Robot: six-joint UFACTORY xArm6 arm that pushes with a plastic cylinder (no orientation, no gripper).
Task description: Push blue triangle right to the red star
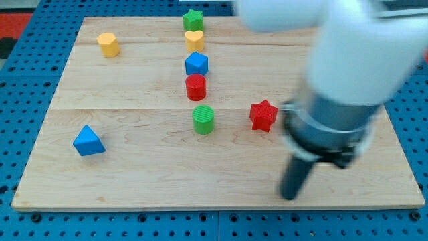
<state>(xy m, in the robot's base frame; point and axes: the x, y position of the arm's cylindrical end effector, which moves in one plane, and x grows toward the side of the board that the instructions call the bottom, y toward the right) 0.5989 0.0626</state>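
Risk lies in the long push: blue triangle [88,141] sits near the tabletop [134,181] left edge, well apart from red star [263,115], green cylinder [203,119] between, while my tip [289,196], a jawless tool, stands lower right.

Pale wooden board [134,167] — blue pegboard [40,67], red strip [20,27]
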